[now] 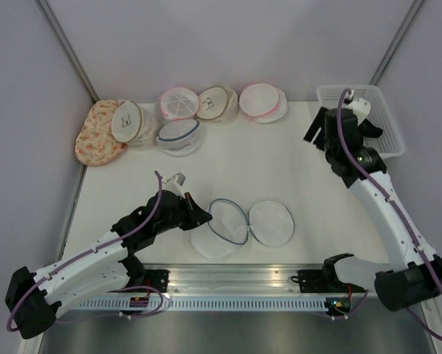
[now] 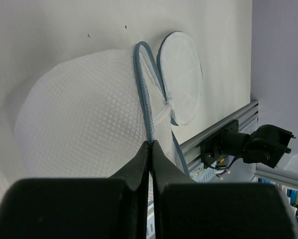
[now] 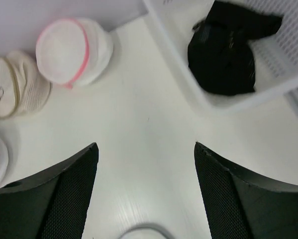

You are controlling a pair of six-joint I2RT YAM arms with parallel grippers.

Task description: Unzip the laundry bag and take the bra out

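In the left wrist view we saw the left fingers [image 2: 148, 154] pressed together, pinching the grey-blue zipper rim [image 2: 144, 94] of the laundry bag [image 2: 84, 109]. The thin rim ran straight ahead from the tips, and the white mesh dome bulged to their left. The round flap [image 2: 181, 74] lay ahead and to the right of the tips, flat on the counter [image 2: 64, 25]. How far the zipper was open we could not tell there, because the dome hid its far side. The top view showed the rim as an open loop beside the flap, but there the tips were hard to make out against the black arm.

The right fingers [image 3: 86, 159] were spread wide, with the counter showing between them. Ahead and to their right stood the white basket [image 3: 174, 42], cut off by the frame edge. The bra [image 3: 228, 50] lay inside it as a dark heap, its cups and straps not clear. In the top view the right arm covered the bra partly. A pink-rimmed bag [image 3: 69, 52] sat ahead and to the left of the right fingers.
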